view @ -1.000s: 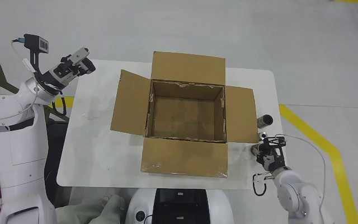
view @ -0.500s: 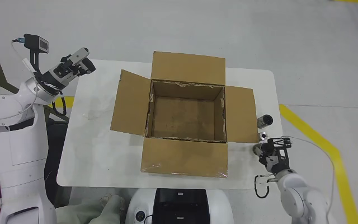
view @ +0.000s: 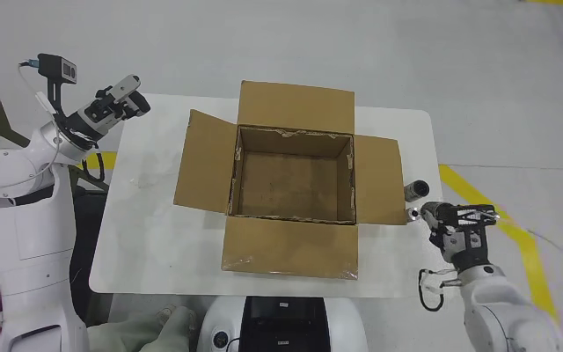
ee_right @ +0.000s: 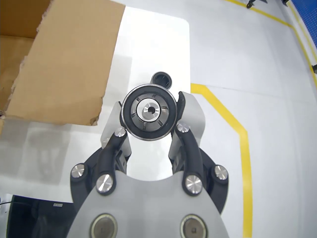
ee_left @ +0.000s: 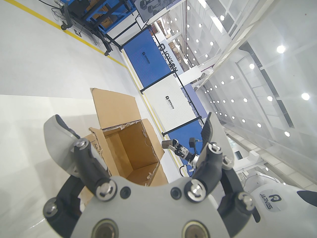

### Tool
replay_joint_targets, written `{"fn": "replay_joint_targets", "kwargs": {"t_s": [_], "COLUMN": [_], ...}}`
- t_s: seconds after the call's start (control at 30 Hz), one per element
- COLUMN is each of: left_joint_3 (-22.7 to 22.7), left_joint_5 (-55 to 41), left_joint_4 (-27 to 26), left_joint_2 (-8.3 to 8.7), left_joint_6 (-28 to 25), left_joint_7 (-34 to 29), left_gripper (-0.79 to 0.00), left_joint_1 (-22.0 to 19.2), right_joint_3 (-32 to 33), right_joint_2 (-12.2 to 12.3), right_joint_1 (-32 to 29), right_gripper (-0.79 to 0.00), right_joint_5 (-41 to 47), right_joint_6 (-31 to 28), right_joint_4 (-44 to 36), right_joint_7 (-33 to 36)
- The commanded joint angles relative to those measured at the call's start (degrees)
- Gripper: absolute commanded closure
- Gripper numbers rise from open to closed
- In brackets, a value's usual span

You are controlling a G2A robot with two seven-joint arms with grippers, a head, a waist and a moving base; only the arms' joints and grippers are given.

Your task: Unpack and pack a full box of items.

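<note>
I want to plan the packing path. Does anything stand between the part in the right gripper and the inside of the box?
A small silver part on the table, the right flap of the box, spread outward, and the wall behind it lie between the metal part in the right gripper and the interior. The dark cylinder lies aside.

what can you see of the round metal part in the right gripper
The round metal part faces the right wrist camera end-on: a dark outer ring around a silver, slitted insert with a small centre hole, seemingly machined steel. The right gripper is shut on it, fingers against its sides, over the white table beside the cardboard box's right flap. A short dark tube lies just beyond. Whether its base touches the table is hidden.
</note>
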Motion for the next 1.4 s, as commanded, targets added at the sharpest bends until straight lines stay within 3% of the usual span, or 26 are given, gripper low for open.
{"fn": "replay_joint_targets", "kwargs": {"t_s": [0.0, 0.3, 0.9, 1.03, 1.37], "left_joint_3": [0.0, 0.0, 0.0, 0.0, 0.0], "left_joint_5": [0.0, 0.0, 0.0, 0.0, 0.0], "left_joint_4": [0.0, 0.0, 0.0, 0.0, 0.0], "left_joint_2": [0.00, 0.00, 0.00, 0.00, 0.00], "left_joint_6": [0.0, 0.0, 0.0, 0.0, 0.0], "left_joint_7": [0.0, 0.0, 0.0, 0.0, 0.0], "left_gripper": [-0.785, -0.785, -0.785, -0.785, -0.785], "left_joint_1": [0.0, 0.0, 0.0, 0.0, 0.0], "right_joint_3": [-0.3, -5.0, -24.5, -27.0, -27.1], "right_joint_2": [0.0, -0.1, -1.6, -1.7, -1.7], "right_joint_1": [1.5, 9.8, 30.1, 32.9, 33.0], "right_gripper": [0.000, 0.000, 0.000, 0.000, 0.000], "right_joint_5": [-0.4, 2.6, 6.9, 7.5, 7.5], "right_joint_6": [-0.6, -1.1, -1.2, -3.3, -3.4], "right_joint_4": [0.0, 0.3, 11.7, 13.6, 13.6], "right_joint_7": [-0.5, 0.9, 1.3, 2.5, 2.6]}}
